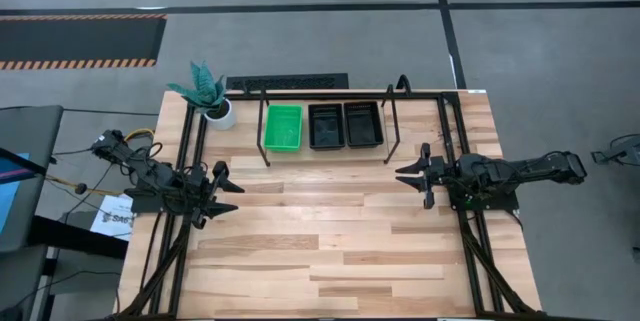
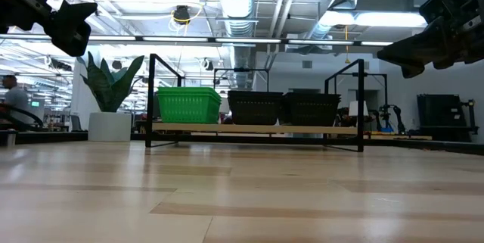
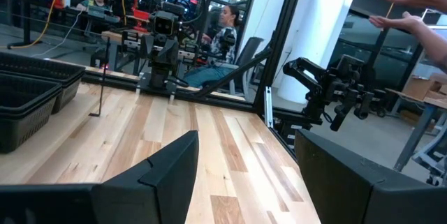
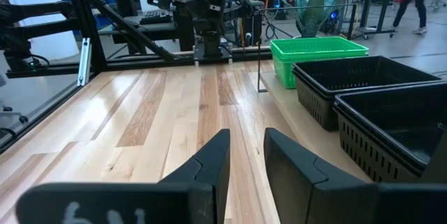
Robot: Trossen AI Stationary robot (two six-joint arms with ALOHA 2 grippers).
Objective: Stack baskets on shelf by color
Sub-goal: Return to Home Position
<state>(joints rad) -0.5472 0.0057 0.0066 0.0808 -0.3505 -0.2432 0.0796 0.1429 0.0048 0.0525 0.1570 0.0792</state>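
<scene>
— What is the biggest thing in the view from above?

— The pale wood counter (image 1: pixel 330 261). It fills the lower middle of the frame, with black rails running down both sides.

— And on it?

— The shelf (image 1: pixel 391 126), in the upper middle of that frame. It is thin black tubing with a light board (the low view shows the board raised a little off the counter).

— Where are the arms?

— There is one on each side, at mid height of the overhead frame, both near the shelf's front feet. The left tool (image 1: pixel 224 191) is over the counter's left edge, with its fingers partly open and nothing between them. The right tool (image 1: pixel 404 174) is near the right edge and points inward. Its fingers are a narrow gap apart and also empty.

— Anything else?

— A plant (image 1: pixel 203 89) in a white pot, upper left, just beside the shelf's left end.

— And the baskets?

— They are all on the shelf, in one row. The green baskets (image 1: pixel 283 126) are at the left. Next come the middle black baskets (image 1: pixel 326 126) and the end black baskets (image 1: pixel 362 124), which are side by side and touching. I cannot tell how many are in each pile.
</scene>
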